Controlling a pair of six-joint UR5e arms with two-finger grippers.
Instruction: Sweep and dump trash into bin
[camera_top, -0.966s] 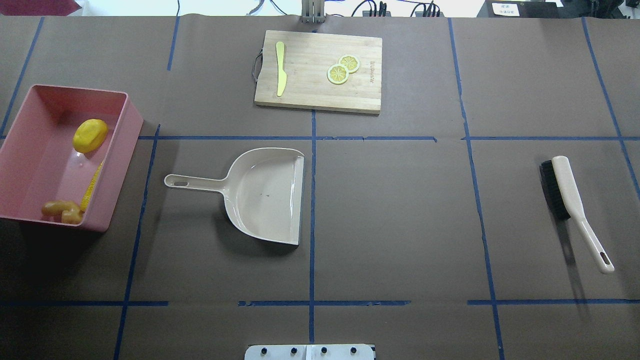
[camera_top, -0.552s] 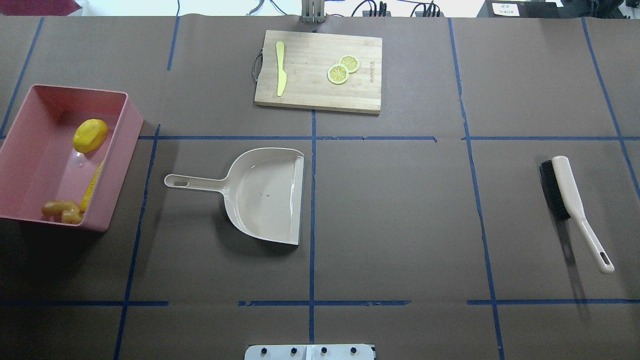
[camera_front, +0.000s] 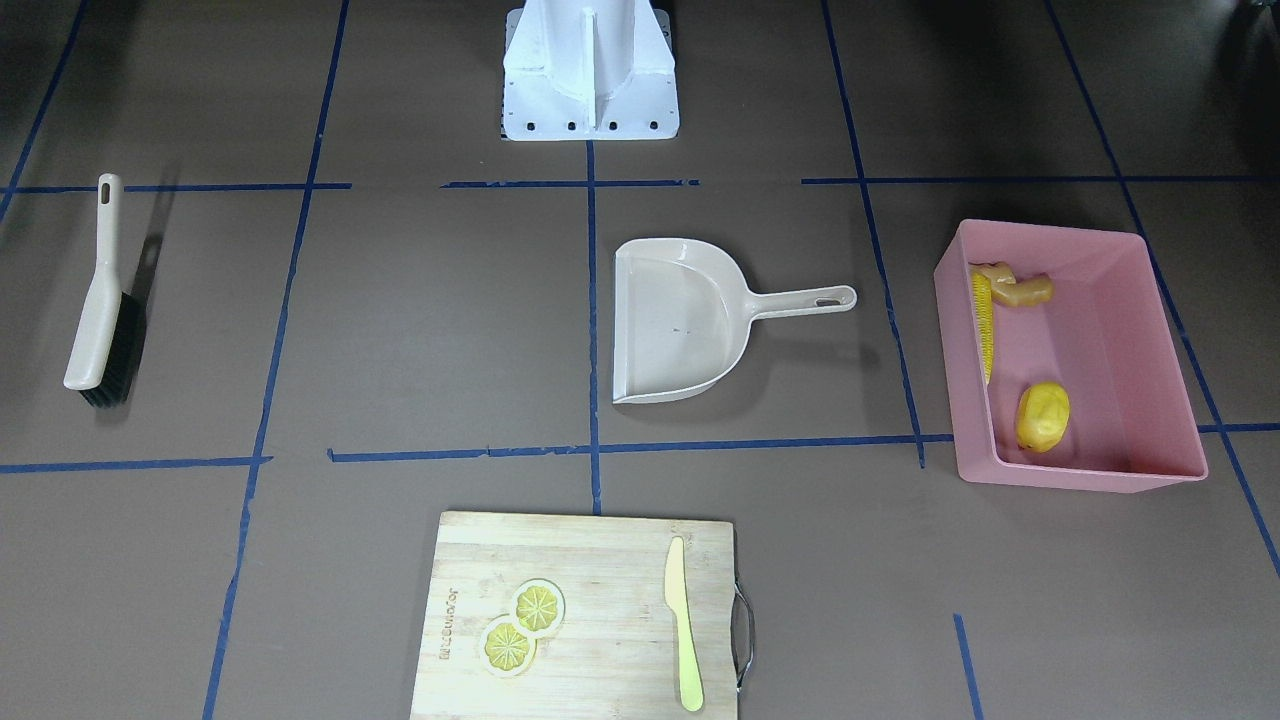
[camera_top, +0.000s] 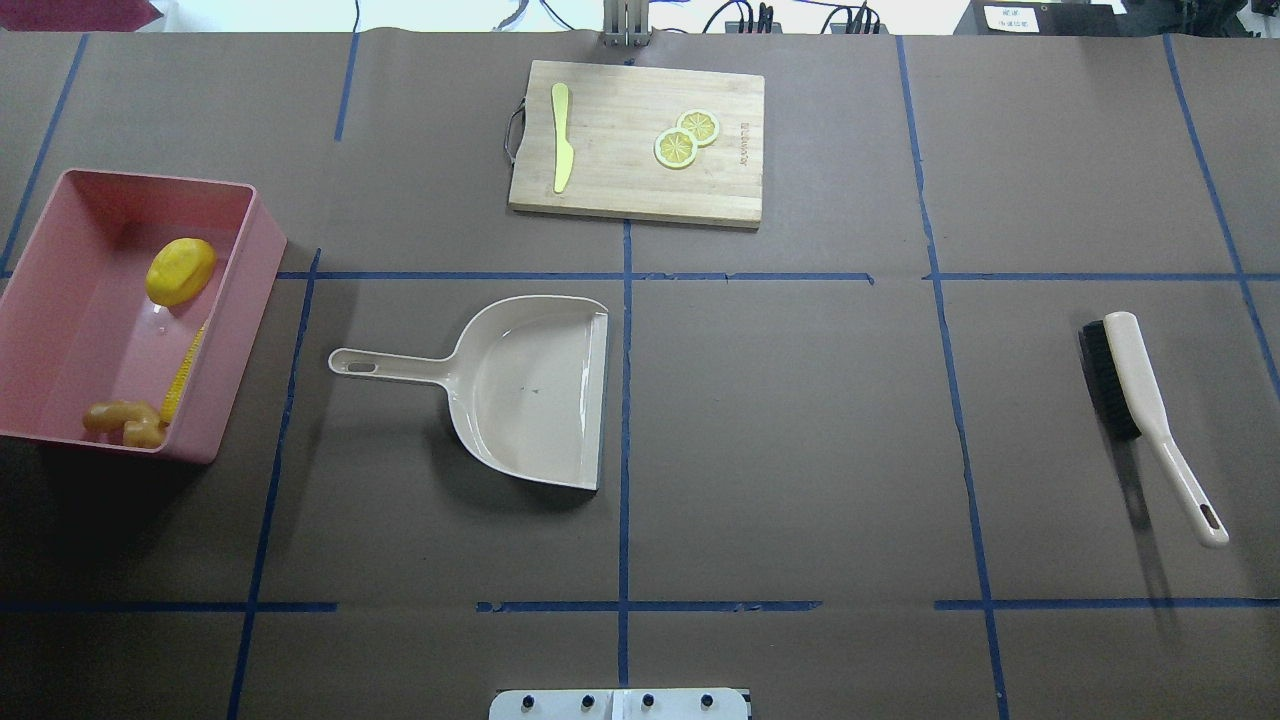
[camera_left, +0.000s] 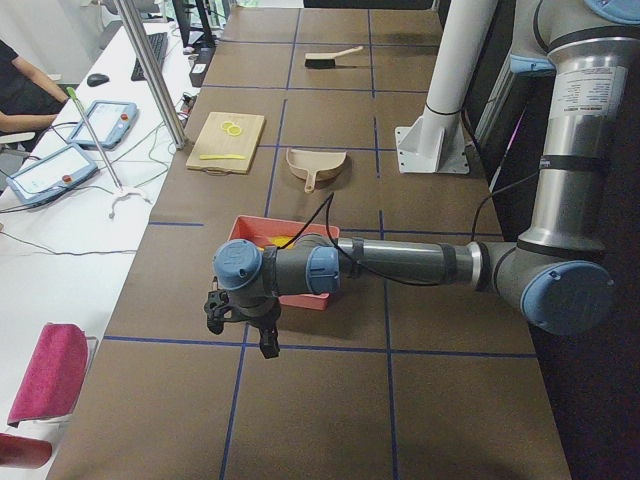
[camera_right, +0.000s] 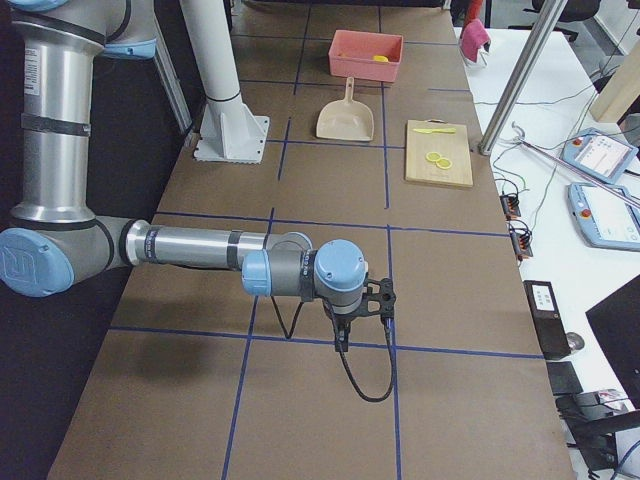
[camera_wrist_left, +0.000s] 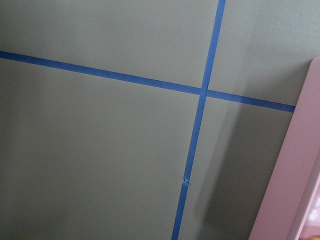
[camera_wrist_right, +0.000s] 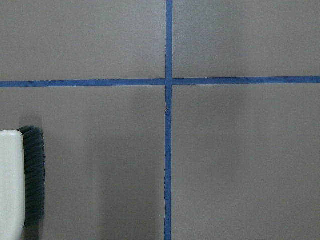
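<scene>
Three pieces of trash, the corn cob (camera_top: 183, 375), the yellow lump (camera_top: 180, 270) and the ginger root (camera_top: 125, 420), are seen inside the pink bin (camera_top: 242, 320), which is set near the left end of the bench (camera_top: 800, 450). The dustpan (camera_top: 540, 390) is laid near the middle, with a wide bare stretch between it and the brush (camera_top: 1140, 400). The left claw (camera_left: 242, 326) is held just outside the bin's wall, the right claw (camera_right: 376, 298) over bare bench near the brush; both are wide open
</scene>
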